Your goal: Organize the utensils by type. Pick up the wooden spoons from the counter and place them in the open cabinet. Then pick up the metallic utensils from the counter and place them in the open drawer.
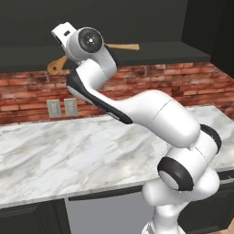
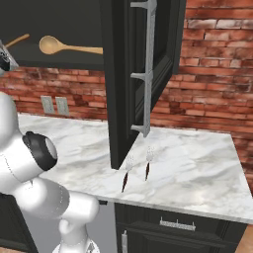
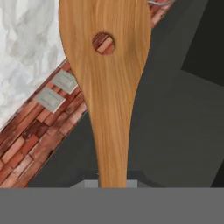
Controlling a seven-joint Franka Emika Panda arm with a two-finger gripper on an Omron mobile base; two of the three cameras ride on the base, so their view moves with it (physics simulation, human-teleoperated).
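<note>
I'm on the first half of the job, with the second wooden spoon going up to the cabinet (image 2: pixel 74 20). The gripper (image 3: pixel 112 179) is clamped around the middle of the small spoon (image 3: pixel 107 78). In the hand view the spoon rises straight out from between the jaws, its holed blade at the far end.

From the left base view that blade (image 1: pixel 57 65) hangs below the front edge of the shelf (image 1: pixel 173 51), in front of the brick wall. So I judge the spoon is up at shelf height but not resting on the shelf. The hand view agrees: behind the blade I see brick, wall outlets (image 3: pixel 57 89) and a patch of counter (image 3: pixel 26 48), with the dark shelf off to the right.

The big spoon (image 2: pixel 64 47) already lies on the shelf, bowl to the left, and its handle runs toward the open door (image 2: pixel 143 74).

Next, I think, I need to carry the small spoon further in, so that most of its length is over the shelf board and clear of the big spoon. Then I lower it and let go. If I let go here, it would likely tip off the edge.

The two forks (image 2: pixel 137 172) lie side by side near the counter's front edge, under the open door, untouched. They come after this.
</note>
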